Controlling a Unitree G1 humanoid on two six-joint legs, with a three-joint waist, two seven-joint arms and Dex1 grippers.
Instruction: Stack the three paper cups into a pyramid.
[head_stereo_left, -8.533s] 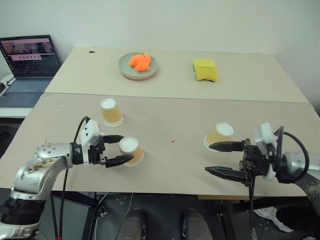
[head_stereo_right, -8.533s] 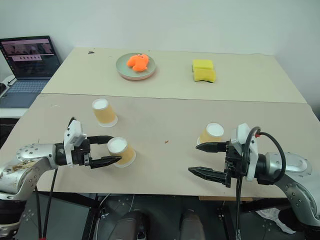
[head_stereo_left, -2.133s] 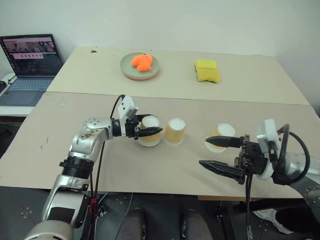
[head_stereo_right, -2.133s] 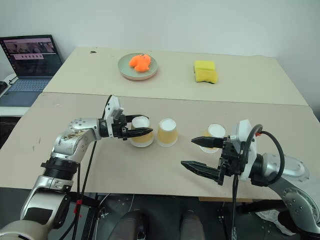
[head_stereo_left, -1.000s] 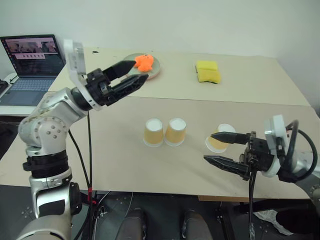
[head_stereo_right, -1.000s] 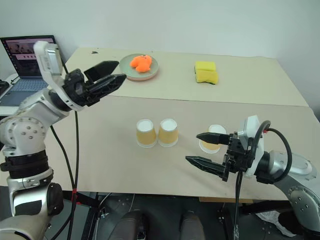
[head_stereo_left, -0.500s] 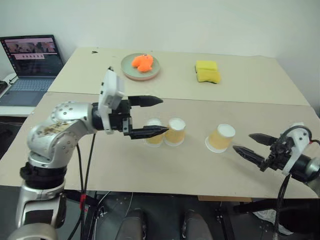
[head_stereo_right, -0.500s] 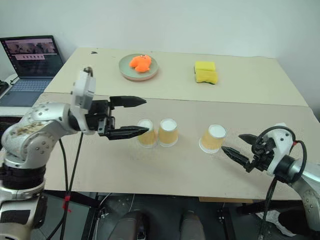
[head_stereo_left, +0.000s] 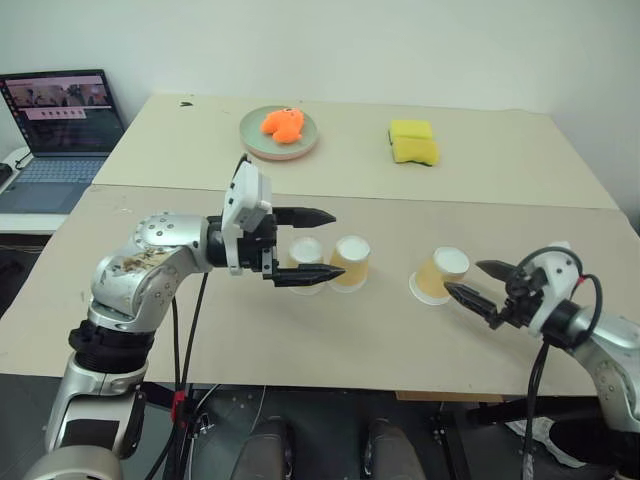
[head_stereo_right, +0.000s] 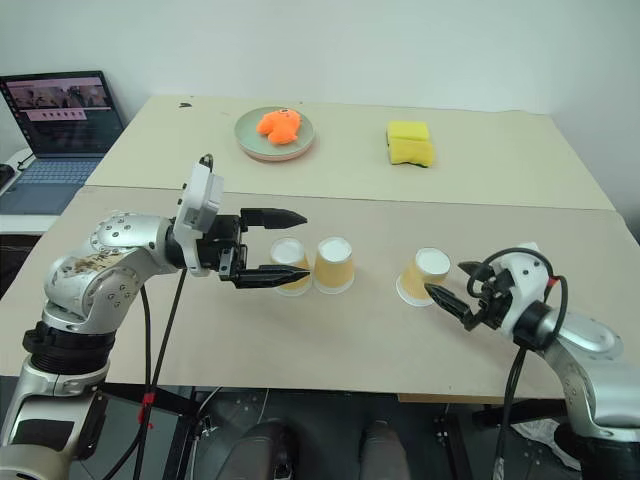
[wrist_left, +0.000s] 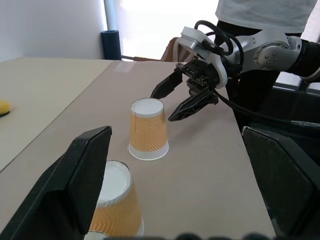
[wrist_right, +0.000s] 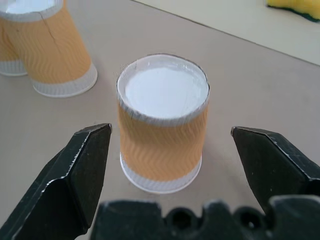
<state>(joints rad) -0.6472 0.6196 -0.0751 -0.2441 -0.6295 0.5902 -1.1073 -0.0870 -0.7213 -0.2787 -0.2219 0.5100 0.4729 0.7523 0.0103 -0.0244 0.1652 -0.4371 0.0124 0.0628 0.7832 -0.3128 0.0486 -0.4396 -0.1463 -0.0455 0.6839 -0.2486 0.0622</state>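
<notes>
Third cup (head_stereo_left: 441, 275) before open right end effector (head_stereo_left: 482, 283)

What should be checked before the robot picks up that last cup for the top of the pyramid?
1. Two base cups upside down, side by side: ok.
2. Whether those two touch: cannot tell.
3. Lone cup upside down and free on the table: ok.
4. Right gripper open, a finger either side of the lone cup, not touching it: ok.
5. Left gripper open and empty: ok.
6. Left gripper away from the base: not ok, its fingers sit right by the base cups.
</notes>
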